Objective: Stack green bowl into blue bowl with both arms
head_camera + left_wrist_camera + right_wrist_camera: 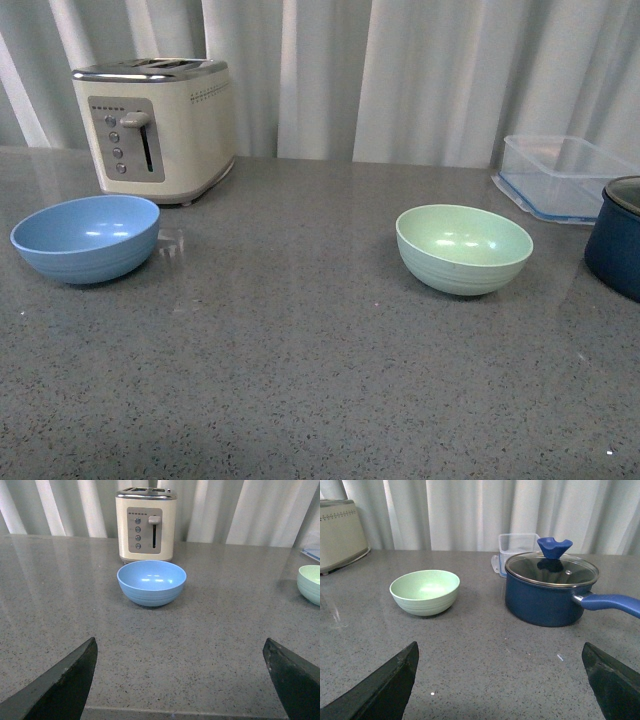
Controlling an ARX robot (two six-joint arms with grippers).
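The blue bowl (86, 238) sits upright and empty at the left of the grey counter, in front of the toaster; it also shows in the left wrist view (151, 582). The green bowl (464, 248) sits upright and empty at the right; it also shows in the right wrist view (425, 592) and at the edge of the left wrist view (310, 584). Neither arm shows in the front view. My left gripper (180, 652) is open and empty, well short of the blue bowl. My right gripper (500, 652) is open and empty, short of the green bowl.
A cream toaster (155, 125) stands at the back left, behind the blue bowl. A clear blue-rimmed plastic container (562, 176) stands at the back right. A dark navy pot (551, 590) with a glass lid and long handle stands right of the green bowl. Curtains hang behind.
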